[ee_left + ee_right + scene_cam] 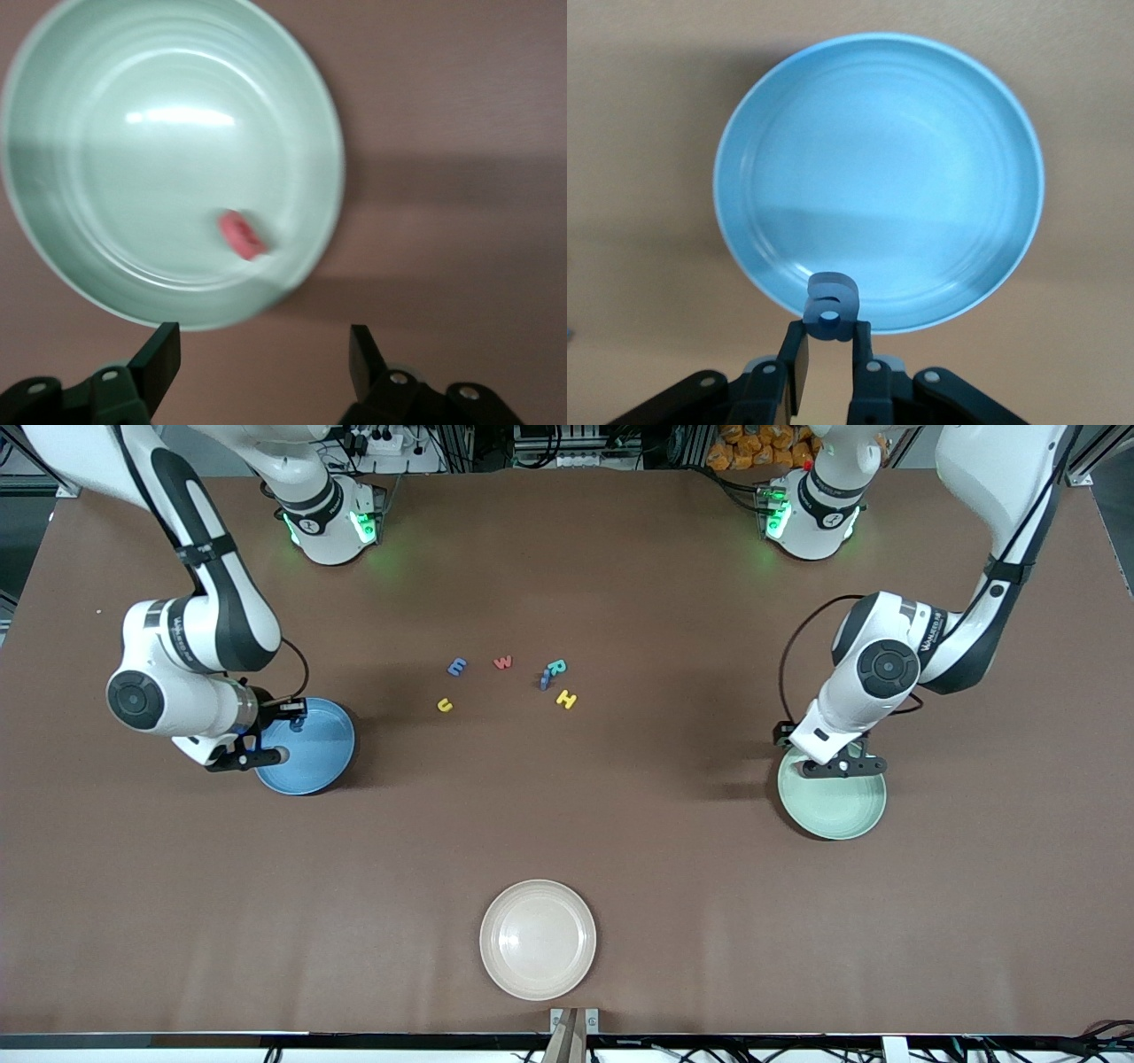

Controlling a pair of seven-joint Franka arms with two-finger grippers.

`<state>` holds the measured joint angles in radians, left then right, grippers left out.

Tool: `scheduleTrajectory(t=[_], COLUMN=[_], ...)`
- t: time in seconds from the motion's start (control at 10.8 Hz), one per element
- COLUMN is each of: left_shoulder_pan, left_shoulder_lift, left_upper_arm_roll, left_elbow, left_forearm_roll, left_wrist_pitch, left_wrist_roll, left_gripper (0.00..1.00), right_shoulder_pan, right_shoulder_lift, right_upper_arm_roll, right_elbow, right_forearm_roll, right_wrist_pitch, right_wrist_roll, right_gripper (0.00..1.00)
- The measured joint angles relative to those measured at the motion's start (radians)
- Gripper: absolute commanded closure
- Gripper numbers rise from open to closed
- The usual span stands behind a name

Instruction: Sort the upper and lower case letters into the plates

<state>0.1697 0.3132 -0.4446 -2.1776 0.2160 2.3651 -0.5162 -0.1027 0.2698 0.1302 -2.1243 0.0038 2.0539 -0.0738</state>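
I see my left gripper [261, 354] spread above the mint plate [833, 808], a red letter [241, 235] in it, my right gripper [828, 354] pinching a blue letter [830, 305] over the blue plate [323, 766], and six letters [505, 682] unsorted mid-bench between plates.

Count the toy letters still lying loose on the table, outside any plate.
6: blue E, red W, teal R, yellow H, yellow U; a sixth blue piece leans beside R.

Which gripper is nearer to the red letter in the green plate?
Left. The left gripper hangs open over the green plate that holds the red letter; the right gripper is over the blue plate.
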Motion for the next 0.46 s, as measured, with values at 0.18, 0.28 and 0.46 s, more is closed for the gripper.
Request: scheduleTrajectory(t=[0.18, 0.28, 0.46], left_shoulder_pan=[-0.029, -0.068, -0.19], left_shoulder_lift=[0.01, 0.013, 0.021], left_upper_arm_roll=[-0.047, -0.06, -0.068], left_elbow=[0.017, 0.034, 0.075], left_forearm_roll=[-0.098, -0.106, -0.108], left_wrist_pitch=[0.027, 0.031, 0.032], left_wrist_roll=[-0.125, -0.224, -0.433], left_gripper=[0.15, 0.15, 0.13], right_shoulder_pan=[0.0, 0.0, -0.003], right_shoulder_lift=[0.046, 0.062, 0.067], right_upper_arm_roll=[-0.02, -0.033, -0.047], right_elbow=[0.05, 0.075, 0.116], right_forearm_roll=[-0.009, -0.009, -0.009], right_wrist_pitch=[0.012, 0.012, 0.008], right_wrist_roll=[0.0, 0.0, 0.0], right_gripper=[0.0, 0.0, 0.0])
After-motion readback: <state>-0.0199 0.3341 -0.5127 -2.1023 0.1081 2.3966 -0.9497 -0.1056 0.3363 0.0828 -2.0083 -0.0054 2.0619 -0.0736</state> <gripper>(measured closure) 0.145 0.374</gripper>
